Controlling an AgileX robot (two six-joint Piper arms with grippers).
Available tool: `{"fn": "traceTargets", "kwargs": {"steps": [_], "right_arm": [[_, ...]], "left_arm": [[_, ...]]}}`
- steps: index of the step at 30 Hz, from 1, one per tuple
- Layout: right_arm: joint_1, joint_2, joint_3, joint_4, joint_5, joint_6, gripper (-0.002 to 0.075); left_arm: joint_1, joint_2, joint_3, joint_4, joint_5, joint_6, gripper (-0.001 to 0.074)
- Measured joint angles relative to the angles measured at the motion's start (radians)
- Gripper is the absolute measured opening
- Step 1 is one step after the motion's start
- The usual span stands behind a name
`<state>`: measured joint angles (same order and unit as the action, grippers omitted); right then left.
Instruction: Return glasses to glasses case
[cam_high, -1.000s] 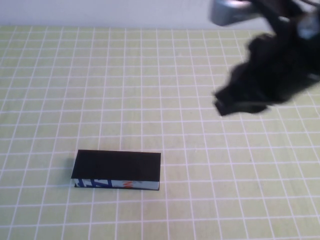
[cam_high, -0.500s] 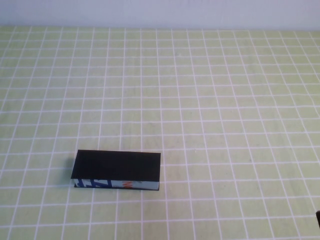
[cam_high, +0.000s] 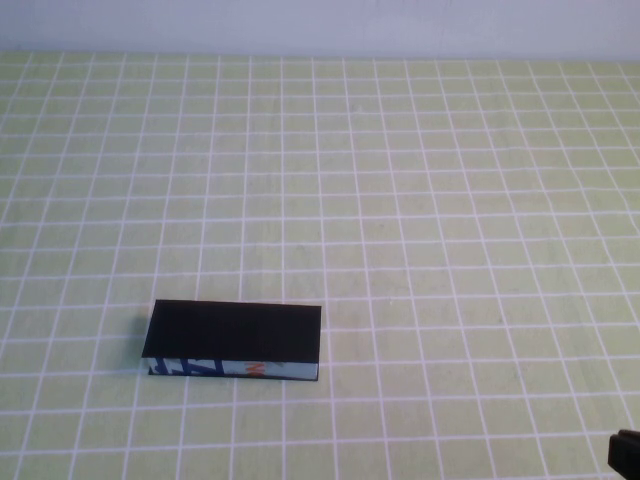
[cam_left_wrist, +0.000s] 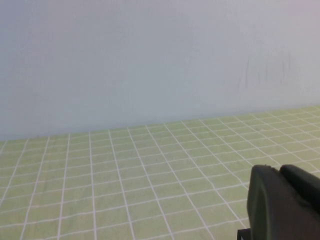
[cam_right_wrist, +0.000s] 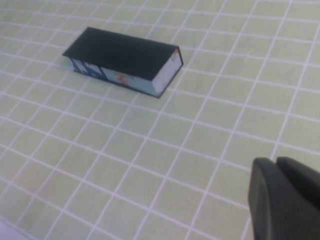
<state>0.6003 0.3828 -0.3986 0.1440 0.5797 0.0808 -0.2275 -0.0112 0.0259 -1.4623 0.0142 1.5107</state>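
Observation:
The glasses case (cam_high: 235, 340) lies shut on the green checked tablecloth at the front left, its pale printed edge facing me. It also shows in the right wrist view (cam_right_wrist: 125, 60). The glasses are not in view. My right gripper (cam_right_wrist: 276, 162) is shut and empty, hanging well to the right of the case and nearer to me. Only a dark corner of the right arm (cam_high: 626, 458) shows at the lower right edge of the high view. My left gripper (cam_left_wrist: 280, 171) is shut and empty, facing the far wall, out of the high view.
The green checked tablecloth (cam_high: 400, 200) covers the whole table. A pale wall (cam_left_wrist: 150, 60) stands behind the table's far edge.
The right arm has pulled back from the upper right of the high view, left it, and now shows only at the lower right corner. The case has not moved.

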Motion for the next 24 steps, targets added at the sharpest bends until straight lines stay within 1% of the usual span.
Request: {"fn": "traceTargets", "kwargs": {"steps": [8, 12, 14, 16, 22, 24], "right_arm": [[0.0, 0.0, 0.046, -0.007, -0.011, 0.0, -0.0011], [0.0, -0.002, 0.049, -0.052, -0.072, 0.0, -0.0011], [-0.028, -0.014, 0.068, -0.063, -0.124, 0.001, -0.0011], [-0.095, -0.033, 0.098, -0.065, -0.193, 0.001, -0.0011], [-0.405, -0.142, 0.248, -0.065, -0.425, 0.001, -0.0011], [-0.483, -0.2, 0.3, -0.065, -0.481, 0.001, -0.0011]], "left_arm": [[0.0, 0.0, 0.0, 0.0, -0.014, 0.002, -0.0002], [0.0, 0.0, 0.0, 0.0, -0.014, 0.002, -0.0002], [0.0, 0.0, 0.0, 0.0, -0.014, 0.002, -0.0002], [0.0, 0.0, 0.0, 0.0, -0.014, 0.002, -0.0002], [0.0, 0.0, 0.0, 0.0, -0.024, 0.002, -0.0002], [0.0, 0.0, 0.0, 0.0, -0.025, 0.002, -0.0002]]}}
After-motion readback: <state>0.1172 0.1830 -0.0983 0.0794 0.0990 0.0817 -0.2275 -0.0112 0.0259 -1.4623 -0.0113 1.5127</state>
